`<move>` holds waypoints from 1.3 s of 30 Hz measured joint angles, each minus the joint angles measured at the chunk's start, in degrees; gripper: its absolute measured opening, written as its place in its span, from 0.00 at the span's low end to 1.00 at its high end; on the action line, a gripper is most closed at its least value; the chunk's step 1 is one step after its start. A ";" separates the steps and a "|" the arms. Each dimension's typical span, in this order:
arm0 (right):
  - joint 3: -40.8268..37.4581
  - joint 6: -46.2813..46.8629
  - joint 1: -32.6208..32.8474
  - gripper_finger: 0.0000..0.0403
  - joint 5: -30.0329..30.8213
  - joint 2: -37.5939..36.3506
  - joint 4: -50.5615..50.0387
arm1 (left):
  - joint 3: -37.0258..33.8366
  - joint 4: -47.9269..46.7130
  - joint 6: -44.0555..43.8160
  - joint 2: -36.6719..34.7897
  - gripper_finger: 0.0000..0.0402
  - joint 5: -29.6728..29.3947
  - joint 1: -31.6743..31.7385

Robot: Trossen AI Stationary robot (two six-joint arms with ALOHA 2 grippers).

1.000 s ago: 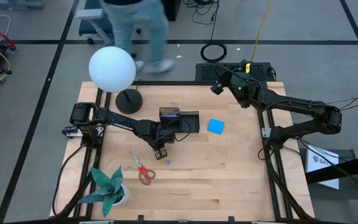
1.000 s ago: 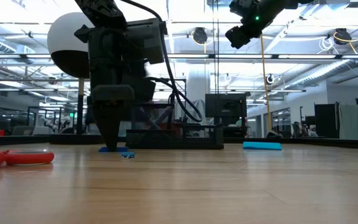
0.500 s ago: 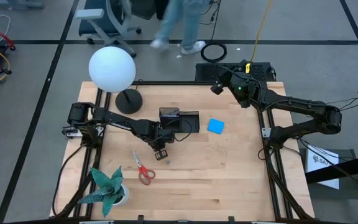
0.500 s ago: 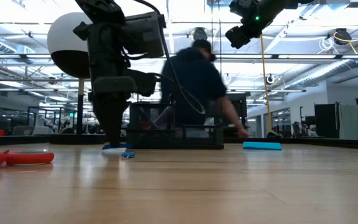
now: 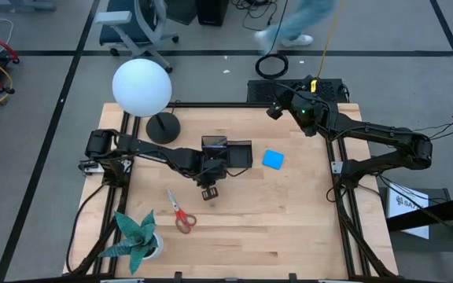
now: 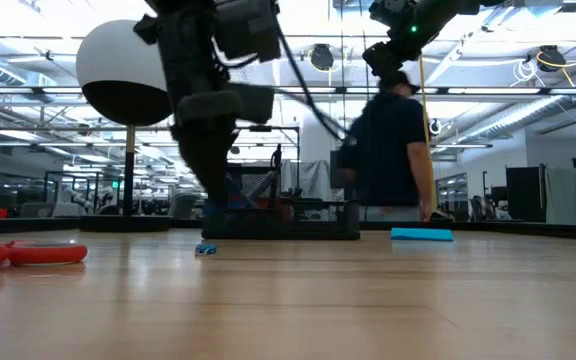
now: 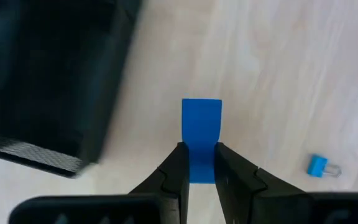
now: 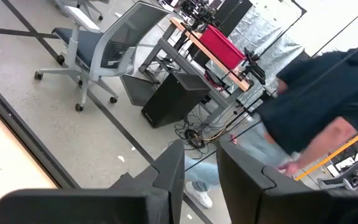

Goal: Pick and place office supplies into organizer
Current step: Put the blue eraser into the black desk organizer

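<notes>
While the left gripper [image 5: 209,191] hangs just above the middle of the table [image 5: 289,220], its fingers [image 7: 178,163] pinch a small blue strip [image 7: 201,138], lifted clear of the wood. Just beside it, on the far side, stands the black organizer [image 5: 228,152]. A tiny blue clip [image 7: 317,166] lies on the table near the gripper. To the right of the organizer, apart from it, lies the blue pad [image 5: 273,159]. Red scissors [image 5: 181,214] lie nearer and to the left, by the green plant [image 5: 136,234]. Raised over the table's far right corner, the right gripper [image 8: 201,155] holds nothing, its fingers slightly parted. A person [image 6: 393,150] walks past beyond the table.
</notes>
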 joint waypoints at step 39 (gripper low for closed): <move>0.00 -0.01 0.01 0.21 0.00 0.00 0.00 | 2.76 -1.54 20.31 -0.14 0.17 -25.48 2.47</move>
